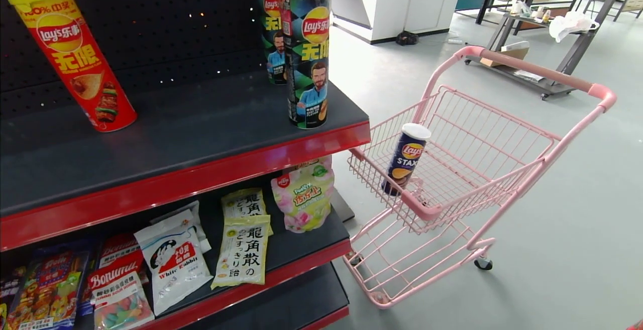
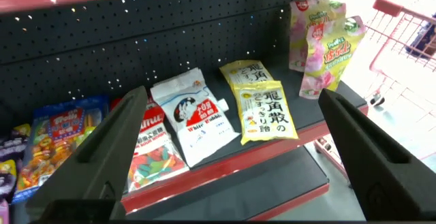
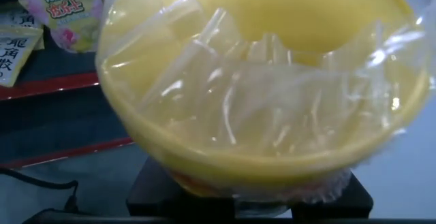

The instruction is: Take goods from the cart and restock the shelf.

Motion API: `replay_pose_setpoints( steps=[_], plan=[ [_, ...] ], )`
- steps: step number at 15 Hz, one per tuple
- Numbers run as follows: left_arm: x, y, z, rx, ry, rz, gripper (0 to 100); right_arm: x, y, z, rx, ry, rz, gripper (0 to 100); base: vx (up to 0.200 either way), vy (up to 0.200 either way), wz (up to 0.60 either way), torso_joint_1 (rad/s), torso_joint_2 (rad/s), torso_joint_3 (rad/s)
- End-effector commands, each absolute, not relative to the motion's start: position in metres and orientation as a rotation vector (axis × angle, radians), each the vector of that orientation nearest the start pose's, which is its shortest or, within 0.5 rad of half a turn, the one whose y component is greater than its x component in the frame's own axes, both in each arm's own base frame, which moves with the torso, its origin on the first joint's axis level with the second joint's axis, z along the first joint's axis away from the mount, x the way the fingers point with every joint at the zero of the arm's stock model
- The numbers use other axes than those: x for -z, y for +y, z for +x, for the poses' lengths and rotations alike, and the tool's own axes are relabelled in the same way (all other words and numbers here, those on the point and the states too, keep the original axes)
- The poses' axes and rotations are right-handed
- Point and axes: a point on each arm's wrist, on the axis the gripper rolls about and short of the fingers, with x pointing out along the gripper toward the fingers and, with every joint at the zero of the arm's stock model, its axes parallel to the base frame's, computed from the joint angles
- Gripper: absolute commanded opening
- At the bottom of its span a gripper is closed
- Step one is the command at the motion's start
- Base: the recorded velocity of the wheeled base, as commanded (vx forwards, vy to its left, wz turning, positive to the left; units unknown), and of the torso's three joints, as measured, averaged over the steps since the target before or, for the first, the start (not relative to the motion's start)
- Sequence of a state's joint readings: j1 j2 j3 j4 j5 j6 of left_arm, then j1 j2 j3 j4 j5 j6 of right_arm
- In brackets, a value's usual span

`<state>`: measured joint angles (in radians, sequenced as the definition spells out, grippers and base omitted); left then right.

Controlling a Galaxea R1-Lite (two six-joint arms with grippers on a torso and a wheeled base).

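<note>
Left gripper [image 2: 231, 94] hangs empty, jaws spread wide, before the lower shelf [image 2: 310, 118] of snack bags. Farther off, the dark chip can [image 1: 406, 159] stands slightly tilted in a corner of the pink cart [image 1: 532, 71]. It is probably light and stiff but slick and crushable, so best clasped gently around mid-body.

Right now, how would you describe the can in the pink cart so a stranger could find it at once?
Find the pink wire shopping cart right of the red-edged shelf unit. In its upper basket, at the corner nearest the shelf, stands a tilted dark blue cylindrical can with a white lid. The cans on the shelf have yellow lids.
</note>
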<state>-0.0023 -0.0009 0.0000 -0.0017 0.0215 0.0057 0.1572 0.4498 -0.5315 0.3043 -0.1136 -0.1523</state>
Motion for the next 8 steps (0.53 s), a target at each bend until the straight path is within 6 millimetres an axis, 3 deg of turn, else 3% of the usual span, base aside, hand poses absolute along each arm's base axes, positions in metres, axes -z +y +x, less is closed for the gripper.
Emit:
replay_pose_setpoints(
  steps=[1, 8],
  plan=[
    [-0.0756, 0.0006, -0.0228, -0.018, -0.001, 0.006, 100, -0.1973, -0.0026, 0.0002, -0.062, 0.226, -0.184, 0, 0.0, 0.0, 0.0, 0.163, -0.51, -0.354],
    [-0.0756, 0.0005, -0.0228, -0.02, -0.001, 0.006, 100, -0.1965, -0.0022, 0.0019, -0.068, 0.236, -0.191, 0, 0.0, 0.0, 0.0, 0.206, -0.57, -0.371]
  ],
)
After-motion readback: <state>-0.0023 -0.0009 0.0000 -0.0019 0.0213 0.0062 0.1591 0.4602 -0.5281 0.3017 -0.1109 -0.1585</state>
